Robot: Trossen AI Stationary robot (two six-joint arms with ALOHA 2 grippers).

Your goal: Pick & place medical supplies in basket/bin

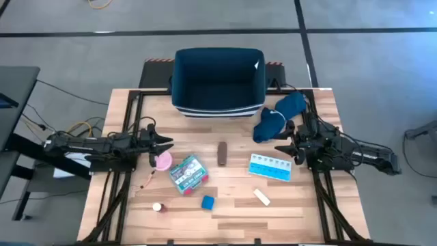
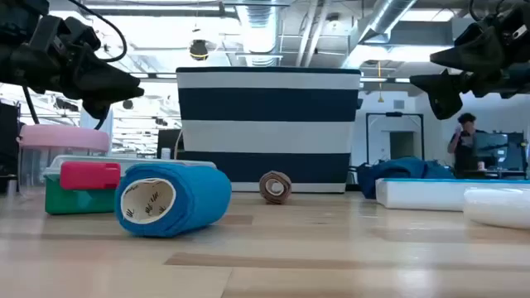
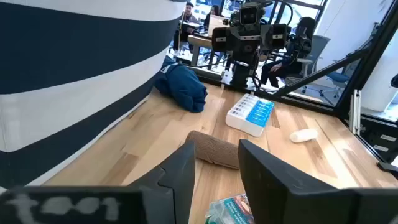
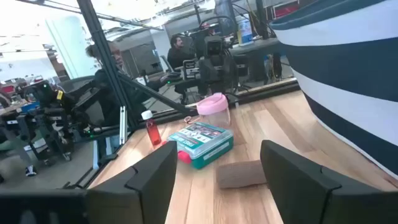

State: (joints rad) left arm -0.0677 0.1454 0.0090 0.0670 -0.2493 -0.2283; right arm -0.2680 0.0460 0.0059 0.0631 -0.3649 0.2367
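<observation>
my left claw at 9 o'clock hangs spread and empty just above the pink-lidded clear jar. my right claw at 3 o'clock, spread wide, holds nothing, near the light blue pill organizer. navy bin stands at 12 o'clock on the tabletop.

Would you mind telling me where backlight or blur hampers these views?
Low view: bright ceiling lights behind leave both grippers as dark silhouettes, and the blue roll up close looks oversized. Left wrist view: its own fingers are soft and dark. Right wrist view: bright windows wash out the background, yet the green-white-red box reads clearly.
</observation>
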